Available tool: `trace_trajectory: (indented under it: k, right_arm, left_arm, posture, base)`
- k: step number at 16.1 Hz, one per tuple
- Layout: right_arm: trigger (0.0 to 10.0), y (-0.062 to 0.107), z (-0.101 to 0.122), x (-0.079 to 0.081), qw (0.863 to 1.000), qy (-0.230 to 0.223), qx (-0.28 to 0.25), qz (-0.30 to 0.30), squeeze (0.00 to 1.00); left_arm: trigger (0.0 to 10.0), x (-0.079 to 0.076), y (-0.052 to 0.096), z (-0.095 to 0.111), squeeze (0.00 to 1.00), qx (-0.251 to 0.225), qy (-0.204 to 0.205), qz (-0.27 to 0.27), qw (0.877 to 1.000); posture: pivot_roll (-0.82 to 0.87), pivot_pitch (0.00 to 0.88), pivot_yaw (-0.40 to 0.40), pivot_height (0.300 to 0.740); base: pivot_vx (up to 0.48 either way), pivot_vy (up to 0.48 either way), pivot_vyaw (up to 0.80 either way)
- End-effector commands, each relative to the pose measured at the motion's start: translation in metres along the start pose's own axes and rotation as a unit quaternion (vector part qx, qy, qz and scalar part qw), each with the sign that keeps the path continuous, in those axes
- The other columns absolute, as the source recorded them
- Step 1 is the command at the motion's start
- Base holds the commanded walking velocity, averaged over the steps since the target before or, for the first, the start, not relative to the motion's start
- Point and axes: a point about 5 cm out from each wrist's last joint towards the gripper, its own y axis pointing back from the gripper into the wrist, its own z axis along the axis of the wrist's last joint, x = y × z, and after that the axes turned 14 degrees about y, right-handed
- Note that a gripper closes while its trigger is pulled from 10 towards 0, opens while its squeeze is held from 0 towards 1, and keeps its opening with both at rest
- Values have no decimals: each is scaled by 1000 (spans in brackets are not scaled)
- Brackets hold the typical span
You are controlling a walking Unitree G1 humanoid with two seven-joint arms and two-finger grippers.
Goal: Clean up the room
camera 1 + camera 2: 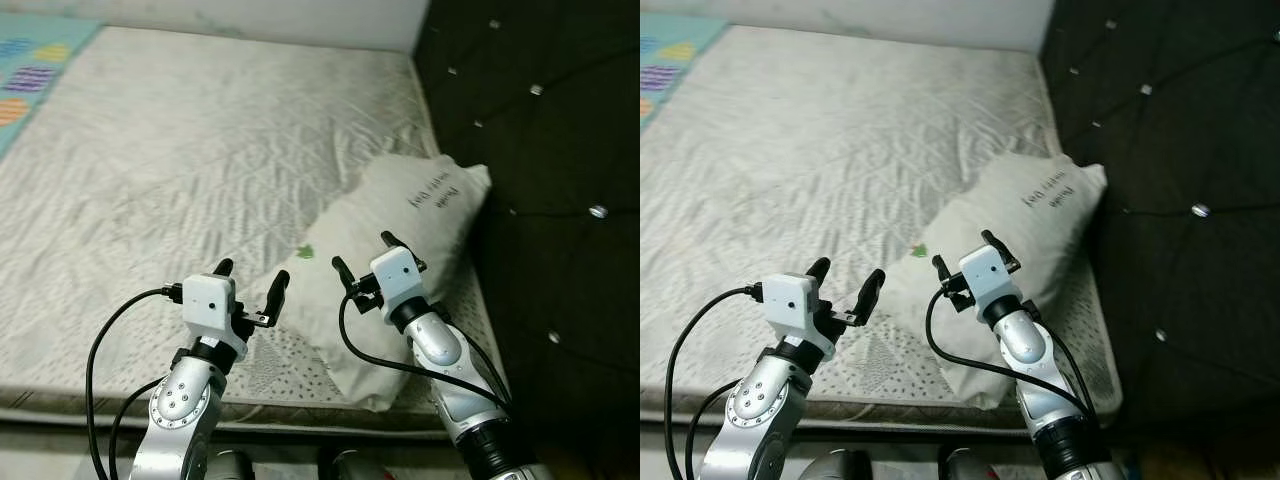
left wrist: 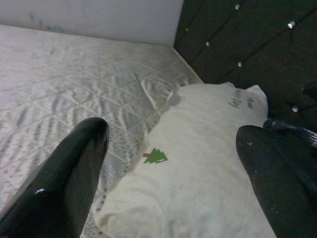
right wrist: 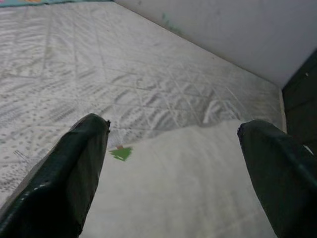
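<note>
One white pillow lies at the right of the frame on the bare quilted mattress, its far end against the dark tufted headboard. It carries one small green tree print and a line of dark writing too small to read. Two pincers hover at the lower centre: the left pincer spread wide beside the pillow, the right pincer spread wide above it, both empty.

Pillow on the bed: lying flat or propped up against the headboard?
Lying flat. The pillow rests full length on the mattress, one end touching the dark tufted headboard.
</note>
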Motion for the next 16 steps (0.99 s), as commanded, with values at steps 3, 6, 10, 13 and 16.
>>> trace_trajectory:
  k: [3,6,10,13,16]
  right_arm:
    - [10000,1,-3,2,1000,-1,7,5,0]
    - [10000,2,-7,5,1000,-9,19,3,0]
    - [10000,0,-5,4,999,-30,15,-1,0]
    - [10000,-1,-2,1,999,-31,11,-1,0]
    - [10000,2,-3,1,999,-40,13,8,0]
  left_arm:
    - [10000,0,0,0,0,-2,-4,8,1000]
    - [10000,9,2,-4,0,-3,5,53,999]
    - [10000,16,0,0,0,-14,7,70,997]
    - [10000,18,-3,10,0,-25,3,71,997]
    - [10000,25,4,13,0,-26,-1,83,996]
  posture:
    - [125,183,-71,740]
    - [117,165,-58,740]
    - [113,173,-58,740]
    - [116,209,-64,740]
    - [115,238,-68,716]
  base:
    - [0,0,-800]
    - [0,0,-410]
    - [0,0,0]
    - [0,0,0]
    - [0,0,0]
